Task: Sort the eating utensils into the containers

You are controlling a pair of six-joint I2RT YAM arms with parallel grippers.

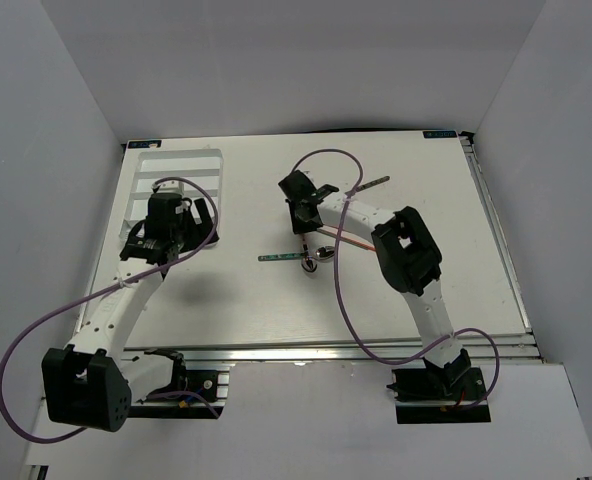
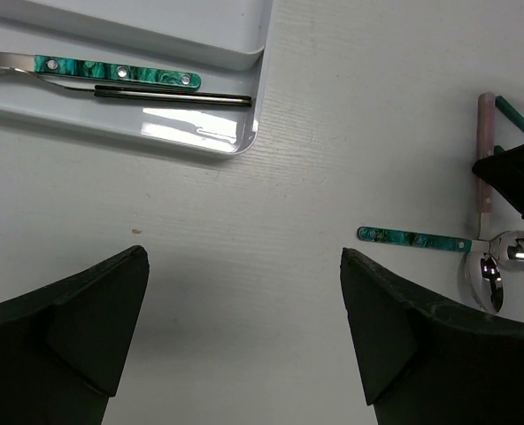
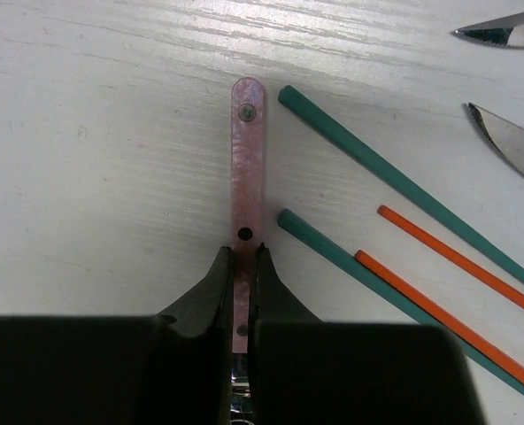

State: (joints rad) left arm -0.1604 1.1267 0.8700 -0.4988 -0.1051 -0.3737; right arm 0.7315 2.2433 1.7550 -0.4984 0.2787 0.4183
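The white rectangular plastic cutlery tray [image 2: 191,133] is lying at the left of the table [image 1: 426,290], holding a green-handled silver fork [image 2: 116,73] and a dark-handled utensil [image 2: 173,95] in one slot. The left pincer [image 2: 244,266] is hovering spread above the table. The right pincer [image 3: 242,258] is pinching a pink-handled utensil [image 3: 247,168] lying beside slim green chopsticks [image 3: 377,168] and red chopsticks [image 3: 457,257].

Bright, even overhead light on my feed, the table [image 1: 276,300] nearly washed white. Soft shadow pools beside the left arm [image 1: 126,305]. Left wrist: glare streaks the cutlery tray [image 2: 191,131] floor, and the spoon bowl [image 2: 485,282] throws highlights. Right wrist: pink handle [image 3: 247,168] crisp, right gripper [image 3: 243,251] a touch soft up close.
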